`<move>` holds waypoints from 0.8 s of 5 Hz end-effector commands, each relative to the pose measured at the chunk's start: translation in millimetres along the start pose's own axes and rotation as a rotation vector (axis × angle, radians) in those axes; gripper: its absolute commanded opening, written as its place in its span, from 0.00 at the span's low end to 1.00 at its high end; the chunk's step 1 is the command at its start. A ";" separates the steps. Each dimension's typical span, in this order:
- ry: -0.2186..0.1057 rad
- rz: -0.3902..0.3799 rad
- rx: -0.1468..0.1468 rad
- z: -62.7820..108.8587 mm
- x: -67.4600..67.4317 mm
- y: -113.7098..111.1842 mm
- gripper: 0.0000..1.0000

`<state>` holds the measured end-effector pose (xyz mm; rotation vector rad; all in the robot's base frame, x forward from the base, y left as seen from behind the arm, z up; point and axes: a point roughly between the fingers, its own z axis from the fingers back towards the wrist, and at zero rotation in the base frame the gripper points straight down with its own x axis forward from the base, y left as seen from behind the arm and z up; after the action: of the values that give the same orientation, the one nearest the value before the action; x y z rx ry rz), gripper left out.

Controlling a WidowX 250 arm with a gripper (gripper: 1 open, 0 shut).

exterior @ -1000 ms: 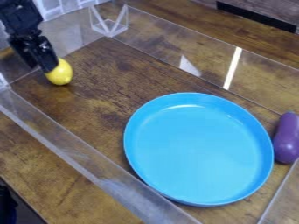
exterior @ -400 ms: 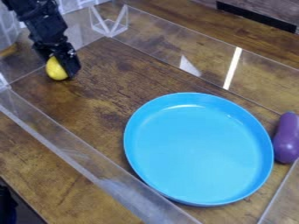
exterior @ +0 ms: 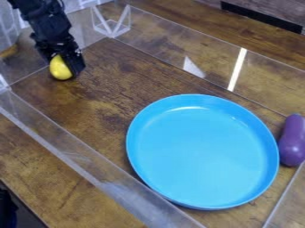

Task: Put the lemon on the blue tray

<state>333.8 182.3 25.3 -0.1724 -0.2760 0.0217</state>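
Note:
The lemon point(exterior: 55, 69) is a small bright yellow fruit lying on the wooden table at the far left. My black gripper point(exterior: 62, 62) is lowered right over it, with its fingers on either side of the fruit and hiding its upper part. How tightly the jaws press on it does not show. The blue tray point(exterior: 202, 151), a large round sky-blue dish with a low rim, rests to the right of centre with nothing in it, well away from the gripper.
A dark purple eggplant-like object point(exterior: 292, 140) lies against the tray's right rim. Low clear plastic walls point(exterior: 71, 151) fence the wooden surface. A clear plastic stand point(exterior: 113, 20) is at the back.
The gripper has moved right and down from beside the lemon to sit over it. The lemon has shifted slightly toward the back, and the tray has stayed put.

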 end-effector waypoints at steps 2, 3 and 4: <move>0.006 -0.105 0.000 23.0 11.2 -10.4 0.00; 0.002 -0.050 0.019 31.1 11.3 -5.9 0.00; -0.003 0.004 0.038 38.5 11.6 -1.9 0.00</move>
<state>324.3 176.4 27.4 -0.1970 -0.1864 0.0352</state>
